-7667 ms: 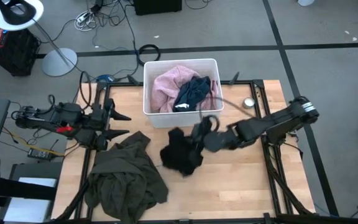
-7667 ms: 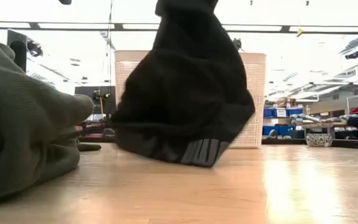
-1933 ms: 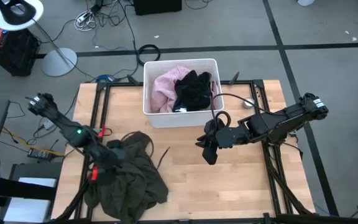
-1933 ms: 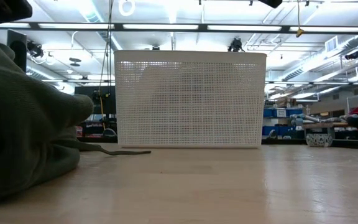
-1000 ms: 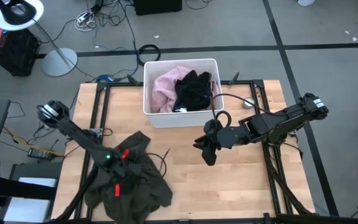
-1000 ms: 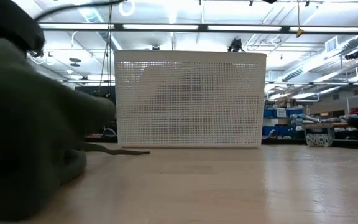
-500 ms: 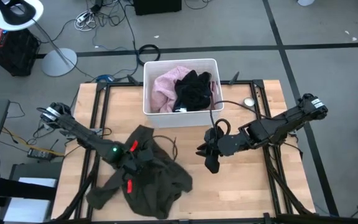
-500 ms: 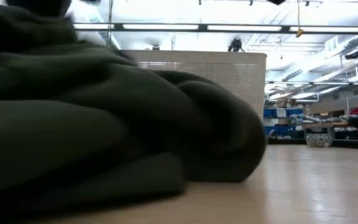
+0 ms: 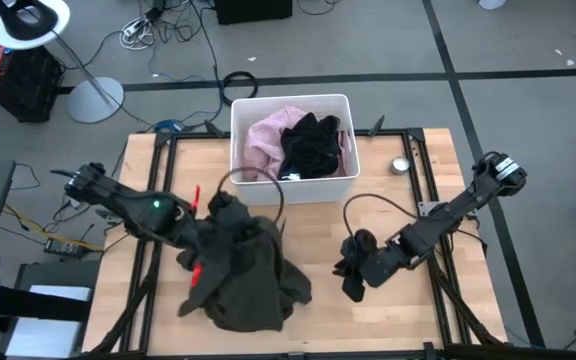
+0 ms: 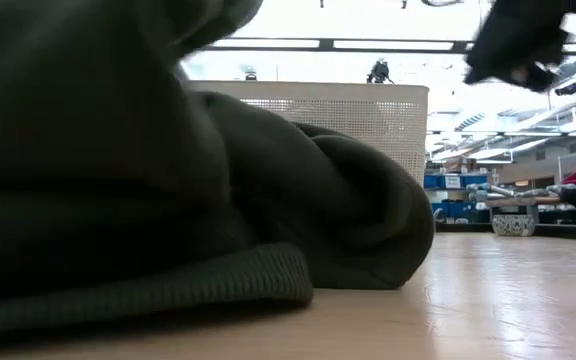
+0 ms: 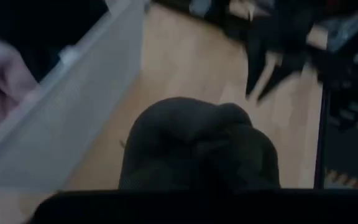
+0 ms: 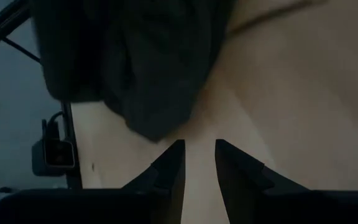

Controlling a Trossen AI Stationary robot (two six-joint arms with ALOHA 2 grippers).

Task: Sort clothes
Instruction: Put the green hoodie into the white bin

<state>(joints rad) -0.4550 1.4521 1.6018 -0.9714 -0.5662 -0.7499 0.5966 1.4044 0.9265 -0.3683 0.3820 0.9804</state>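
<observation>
- High view: table (image 9: 398,310) bears one olive garment (image 9: 246,275) bunched mid-left, left gripper (image 9: 226,222) clenched in its top.
- One white bin (image 9: 242,187) behind holds one pink garment (image 9: 268,140), one black garment (image 9: 311,143).
- Right gripper (image 9: 352,285), fingers slightly parted, hangs beside the olive garment, grasping nothing.
- One small tin (image 9: 400,165) sits right of the bin.

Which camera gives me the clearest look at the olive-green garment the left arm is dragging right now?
The high view: it shows the whole olive-green garment bunched under the left gripper, just in front of the white bin. The low view shows only a looming fold, the left wrist view one bunched lump, the right wrist view an edge.
</observation>
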